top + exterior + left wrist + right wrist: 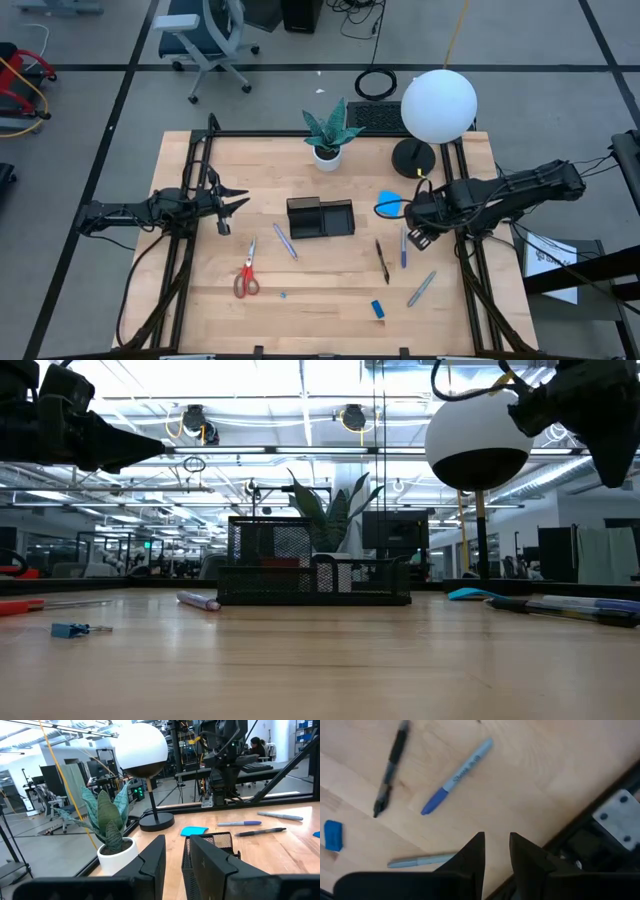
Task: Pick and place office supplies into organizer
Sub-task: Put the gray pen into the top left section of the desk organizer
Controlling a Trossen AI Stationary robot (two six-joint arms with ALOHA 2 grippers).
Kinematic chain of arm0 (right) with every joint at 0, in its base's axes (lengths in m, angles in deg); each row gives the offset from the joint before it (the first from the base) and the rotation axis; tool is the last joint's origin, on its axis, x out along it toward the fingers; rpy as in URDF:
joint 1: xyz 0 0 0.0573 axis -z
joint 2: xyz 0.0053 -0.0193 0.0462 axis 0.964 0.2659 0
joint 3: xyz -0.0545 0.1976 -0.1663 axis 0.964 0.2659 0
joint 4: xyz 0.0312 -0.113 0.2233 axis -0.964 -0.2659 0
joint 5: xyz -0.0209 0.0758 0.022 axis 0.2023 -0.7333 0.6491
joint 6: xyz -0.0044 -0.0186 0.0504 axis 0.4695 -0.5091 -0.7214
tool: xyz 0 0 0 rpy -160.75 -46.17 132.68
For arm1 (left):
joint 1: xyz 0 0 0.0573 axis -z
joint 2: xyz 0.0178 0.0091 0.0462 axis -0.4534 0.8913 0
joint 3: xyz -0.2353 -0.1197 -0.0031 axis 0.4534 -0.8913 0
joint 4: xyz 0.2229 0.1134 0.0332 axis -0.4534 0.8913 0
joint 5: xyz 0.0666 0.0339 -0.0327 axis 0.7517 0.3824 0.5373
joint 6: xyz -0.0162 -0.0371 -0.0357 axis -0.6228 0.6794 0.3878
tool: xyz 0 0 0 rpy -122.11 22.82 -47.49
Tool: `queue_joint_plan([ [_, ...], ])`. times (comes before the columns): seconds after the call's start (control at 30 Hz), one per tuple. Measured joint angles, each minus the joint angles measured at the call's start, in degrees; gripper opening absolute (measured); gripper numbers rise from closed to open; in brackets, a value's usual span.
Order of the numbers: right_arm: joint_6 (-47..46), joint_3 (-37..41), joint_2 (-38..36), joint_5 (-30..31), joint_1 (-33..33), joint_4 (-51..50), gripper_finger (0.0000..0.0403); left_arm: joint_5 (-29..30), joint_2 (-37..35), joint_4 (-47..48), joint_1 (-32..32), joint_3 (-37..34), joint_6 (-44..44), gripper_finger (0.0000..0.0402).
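Note:
The black mesh organizer stands mid-table. On the wood around it lie the red-handled scissors, a purple pen, a dark pen, a blue marker, a grey pen, a small blue block and the blue note pad. My left gripper hovers open, left of the organizer. My right gripper hangs open above the table near the blue marker, pointing down.
A potted green plant and a lamp with a white globe on a black round base stand along the far edge. A tiny blue item lies near the scissors. Bare wood shows along the near edge.

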Motion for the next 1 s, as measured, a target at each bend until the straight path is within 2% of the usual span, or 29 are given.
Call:
queue_joint_plan([
  [0.23,-1.79,0.0,0.02,-0.01,0.0,-2.18,0.0079,0.01,0.0,0.0,0.0,-0.01,0.0,0.0097],
  [0.47,3.46,-0.02,6.77,-1.72,-2.16,-1.75,0.0079,0.0,0.0,0.0,0.0,-0.01,0.0,0.0097],
  [0.67,16.58,-0.46,11.86,-4.87,-8.67,1.69,0.0079,0.02,0.01,0.0,0.0,-0.01,0.0,0.0097],
  [1.0,25.66,-2.38,16.4,-4.55,-23.13,11.01,0.0079,0.01,0.01,0.0,0.0,0.0,0.0,0.0097],
])
